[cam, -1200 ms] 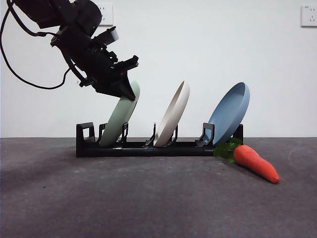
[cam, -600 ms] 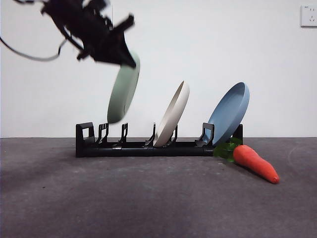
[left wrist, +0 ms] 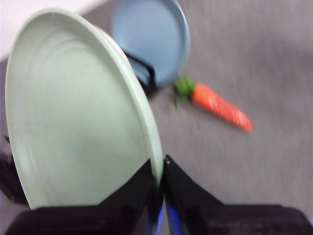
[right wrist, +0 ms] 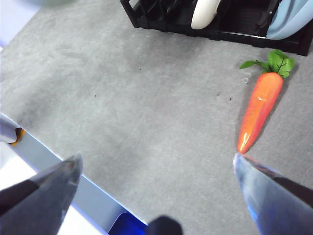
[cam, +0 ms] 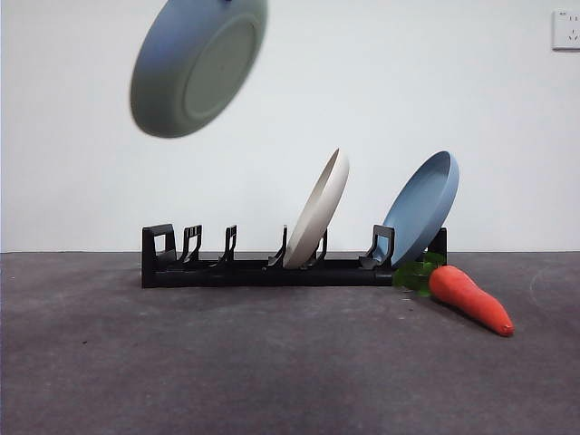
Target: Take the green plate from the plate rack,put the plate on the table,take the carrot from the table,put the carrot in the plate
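The green plate (cam: 199, 63) hangs tilted high in the air at the upper left, well above the plate rack (cam: 263, 270). In the left wrist view my left gripper (left wrist: 159, 164) is shut on the rim of the green plate (left wrist: 73, 112); in the front view the gripper itself is above the picture's top edge. The carrot (cam: 469, 299) lies on the table (cam: 272, 372) by the rack's right end, leaves toward the rack. My right gripper (right wrist: 156, 157) is open and empty above the table, with the carrot (right wrist: 259, 110) ahead of it.
A cream plate (cam: 317, 213) leans in the rack's middle slot and a blue plate (cam: 421, 208) in its right slot. The rack's left slots stand empty. A white wall runs behind the table.
The green plate has been lifted out of the rack's left slot and carried up and to the left, turning its underside toward the front camera. The arm has risen out of the front view.
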You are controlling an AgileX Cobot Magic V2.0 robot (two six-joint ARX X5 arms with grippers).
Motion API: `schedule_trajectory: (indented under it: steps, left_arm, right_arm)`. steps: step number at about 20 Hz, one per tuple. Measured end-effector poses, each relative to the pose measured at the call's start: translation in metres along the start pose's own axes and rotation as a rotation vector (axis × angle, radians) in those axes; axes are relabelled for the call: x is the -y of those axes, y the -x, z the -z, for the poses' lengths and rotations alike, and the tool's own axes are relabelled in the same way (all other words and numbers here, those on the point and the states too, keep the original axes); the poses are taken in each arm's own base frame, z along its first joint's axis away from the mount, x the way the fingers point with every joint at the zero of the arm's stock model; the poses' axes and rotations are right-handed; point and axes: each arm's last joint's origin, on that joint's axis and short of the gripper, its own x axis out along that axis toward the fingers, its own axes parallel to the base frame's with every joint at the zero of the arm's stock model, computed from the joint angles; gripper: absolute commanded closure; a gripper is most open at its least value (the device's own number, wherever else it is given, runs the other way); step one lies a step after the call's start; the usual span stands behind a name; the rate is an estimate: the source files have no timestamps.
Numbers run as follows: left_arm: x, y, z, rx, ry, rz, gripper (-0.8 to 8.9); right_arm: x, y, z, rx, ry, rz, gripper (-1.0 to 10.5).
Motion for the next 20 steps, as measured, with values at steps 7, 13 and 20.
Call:
schedule_trajectory:
  steps: [7, 13, 20]
  left_arm:
    - [0.069, -0.071, 0.046, -0.200, -0.285, 0.007, 8.19]
    - [0.099, -0.143, 0.080, -0.332, -0.478, -0.022, 8.19]
    - [0.121, -0.189, 0.106, -0.425, -0.569, -0.053, 8.16]
  right_arm:
    - [0.000, 0.000, 0.000, -0.001, -0.004, 0.000, 2.6]
    - [0.000, 0.000, 0.000, -0.001, -0.004, 0.000, 2.6]
    - [0.000, 0.000, 0.000, -0.001, -0.004, 0.000, 2.6]
